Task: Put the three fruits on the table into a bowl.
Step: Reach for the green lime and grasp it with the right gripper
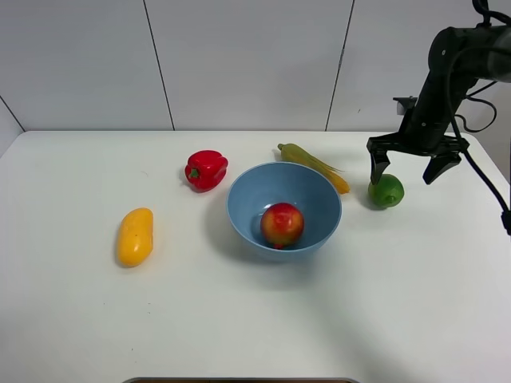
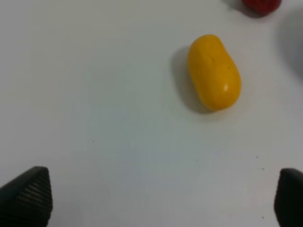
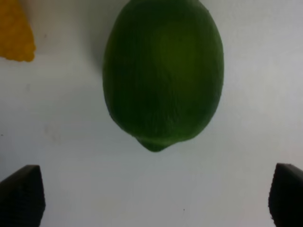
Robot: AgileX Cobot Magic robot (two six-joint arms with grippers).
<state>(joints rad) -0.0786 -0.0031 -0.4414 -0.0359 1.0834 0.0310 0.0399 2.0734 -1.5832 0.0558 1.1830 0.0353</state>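
Inside the bowl (image 1: 239, 191) lies the pomegranate (image 1: 282, 224). Right of the bowl, the lime (image 1: 386, 191) sits on the tabletop (image 1: 239, 319) beneath the right pincer (image 1: 406, 169), which is spread wide and empty. Left of the bowl lies the mango (image 1: 135, 236), with the left pincer (image 2: 157, 198) near it, equally wide and empty.

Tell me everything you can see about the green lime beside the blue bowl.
The lime is a small, dark green fruit, oval, with a little nub at one end and smooth, slightly glossy skin. It lies on the white table, to the right of the bowl in the high view and near the yellow tip of the corn cob, touching neither. The right pincer hangs open above it, tips clear of the fruit.
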